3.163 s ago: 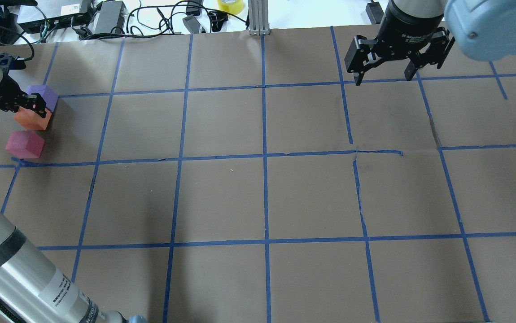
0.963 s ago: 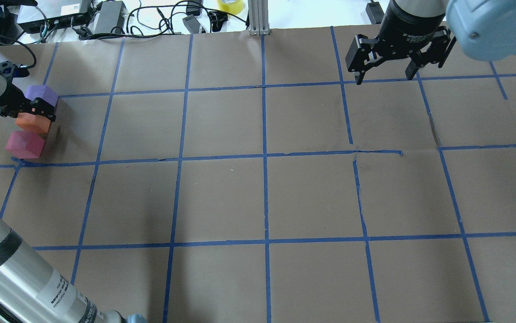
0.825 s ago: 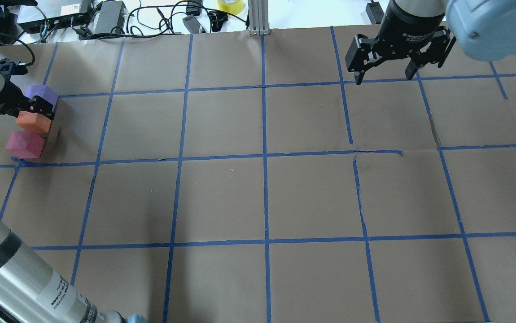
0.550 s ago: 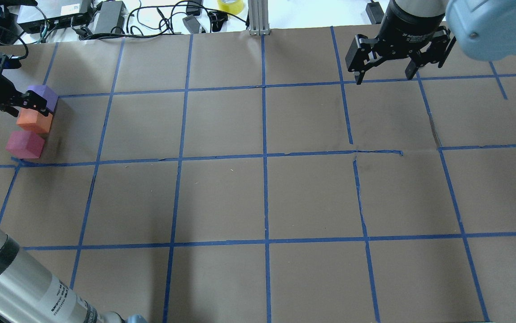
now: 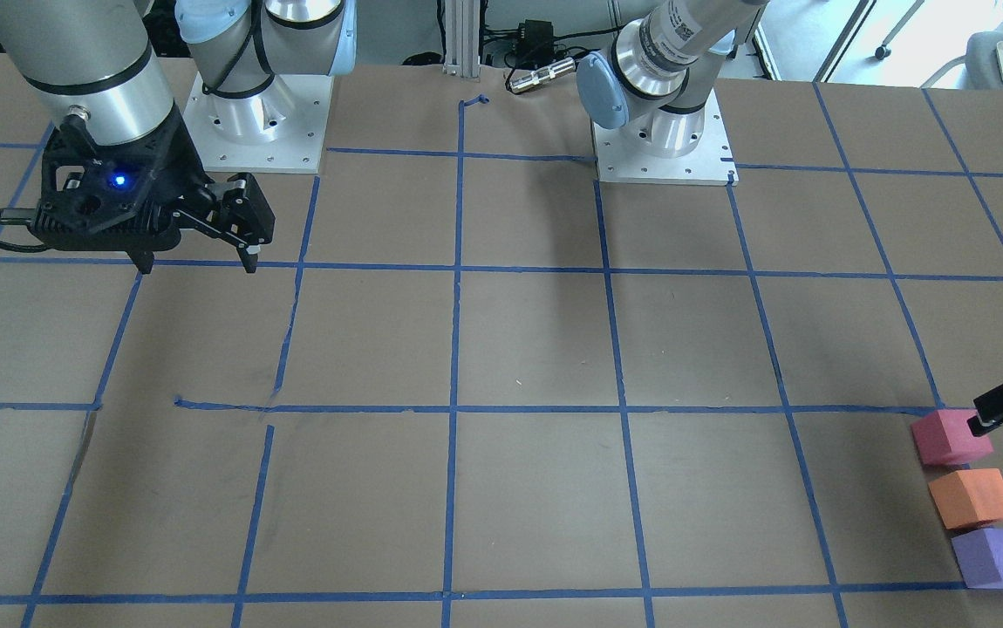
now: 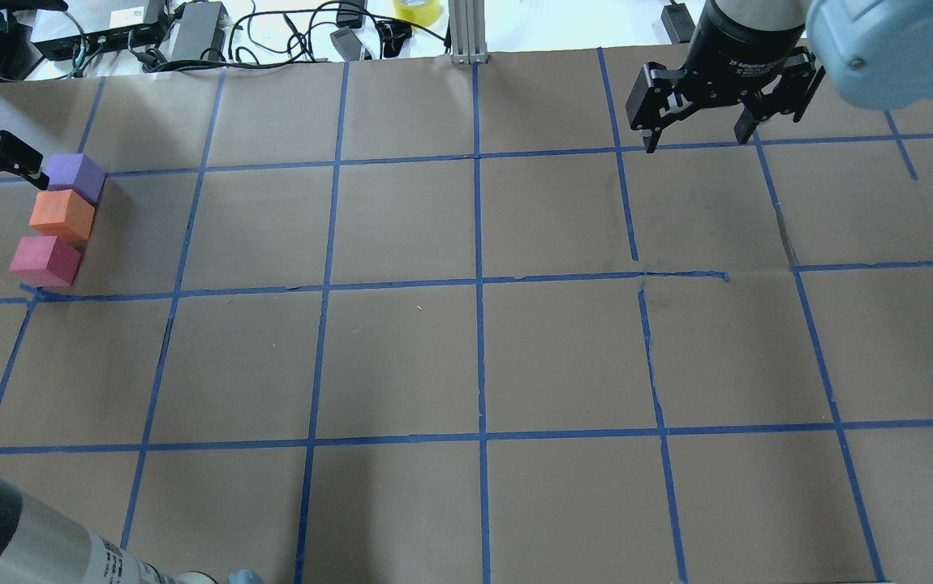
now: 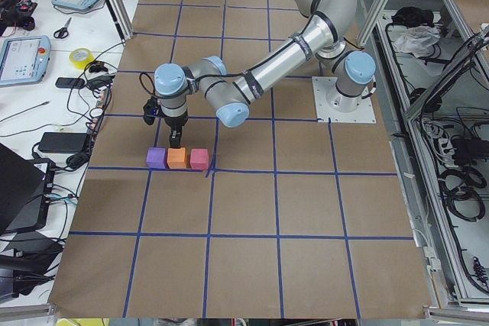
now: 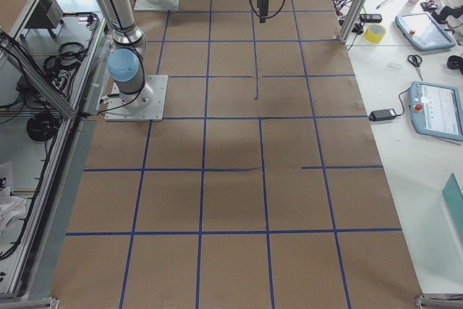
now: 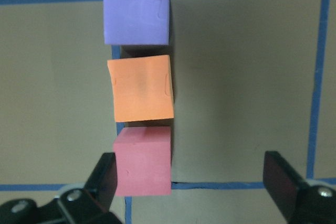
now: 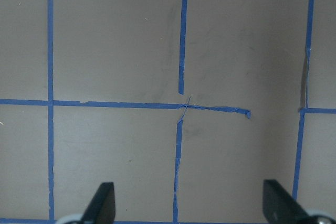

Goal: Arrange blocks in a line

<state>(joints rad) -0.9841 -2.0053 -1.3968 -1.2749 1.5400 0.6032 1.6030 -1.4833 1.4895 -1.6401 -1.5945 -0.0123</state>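
Three cubes stand in a short row with small gaps at the table's left edge: purple (image 6: 73,174), orange (image 6: 61,212), red-pink (image 6: 45,259). The left wrist view shows them from above: purple (image 9: 136,9), orange (image 9: 140,87), red-pink (image 9: 143,160). They also show in the front view: red-pink (image 5: 951,436), orange (image 5: 972,497), purple (image 5: 997,558). My left gripper (image 6: 0,170) is open and empty, raised above the row (image 9: 191,187). My right gripper (image 6: 698,134) is open and empty, far off over the table's far right (image 5: 196,262).
Brown paper with a blue tape grid covers the table (image 6: 475,357). Cables, power bricks and a yellow tape roll (image 6: 416,10) lie beyond the far edge. An aluminium post (image 6: 466,32) stands at the far middle. The arm bases (image 5: 257,122) (image 5: 663,139) are bolted at the robot's side.
My left gripper let go of the orange block, opened and drew back up and to the left. The orange block now rests between purple and red-pink. The right arm has not moved.
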